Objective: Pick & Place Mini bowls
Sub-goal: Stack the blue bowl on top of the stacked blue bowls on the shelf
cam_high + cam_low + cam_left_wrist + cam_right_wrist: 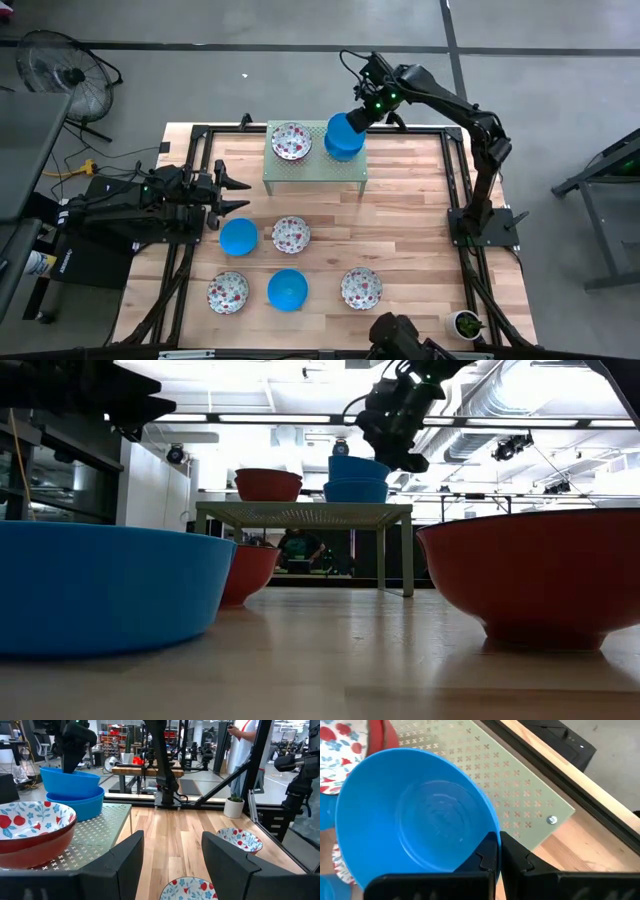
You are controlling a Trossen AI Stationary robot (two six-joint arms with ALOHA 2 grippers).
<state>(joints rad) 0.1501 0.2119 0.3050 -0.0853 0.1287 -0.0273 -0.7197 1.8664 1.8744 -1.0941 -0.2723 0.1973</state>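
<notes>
Pinching the rim of a solid bright blue round mini bowl (415, 815), your right claw (499, 854) holds it over another blue bowl (345, 150) on the pale green perforated metal rack (310, 172). It looks light, stiff and slick, so keep that rim grip. Your left claw (170, 862) waits spread apart over the wooden bench (400, 230).

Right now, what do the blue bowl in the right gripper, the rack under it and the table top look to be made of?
Blue bowl: probably plastic, smooth with a soft sheen and faint moulded rings inside. Rack: looks like thin sheet metal painted pale green, punched through with small cross-shaped holes and fixed by a screw. Table top: light wood planks with visible grain and seams, seemingly sealed.
</notes>
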